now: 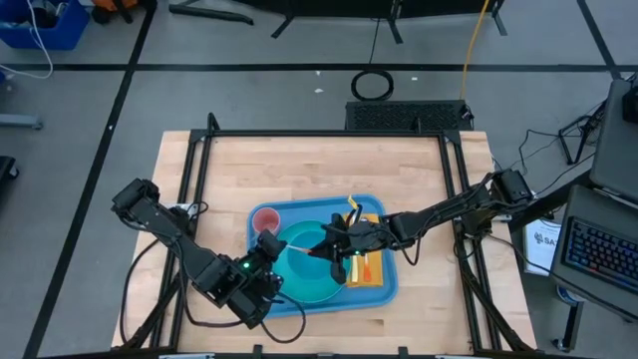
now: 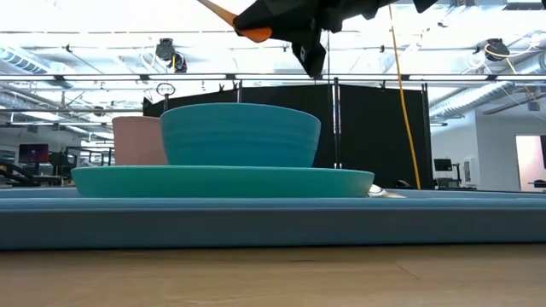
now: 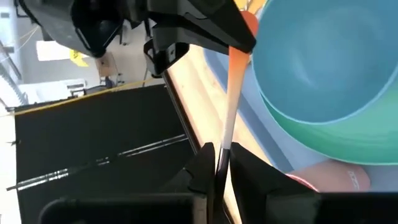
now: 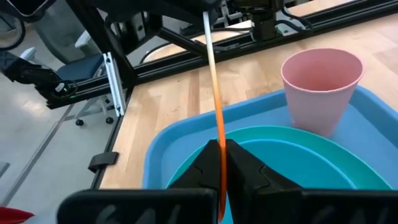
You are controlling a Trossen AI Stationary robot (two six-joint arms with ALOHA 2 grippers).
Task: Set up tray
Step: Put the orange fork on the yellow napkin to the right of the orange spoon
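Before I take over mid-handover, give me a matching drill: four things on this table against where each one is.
Things:
1. pink cup
2. bowl
3. orange utensil
4. tray

Places:
a. lying on the wooden table
b. standing on the teal plate
c. gripped by the right gripper, above the tray
d. standing on the tray, beside the plate

Pairs: 1-d, 2-b, 3-c, 4-a

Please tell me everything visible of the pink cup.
The pink cup is a plain, matte, plastic-looking tumbler, wider at the rim than at the base, without handle. It stands upright on the blue tray, near one corner, close beside the teal plate. It looks empty. No gripper touches it.
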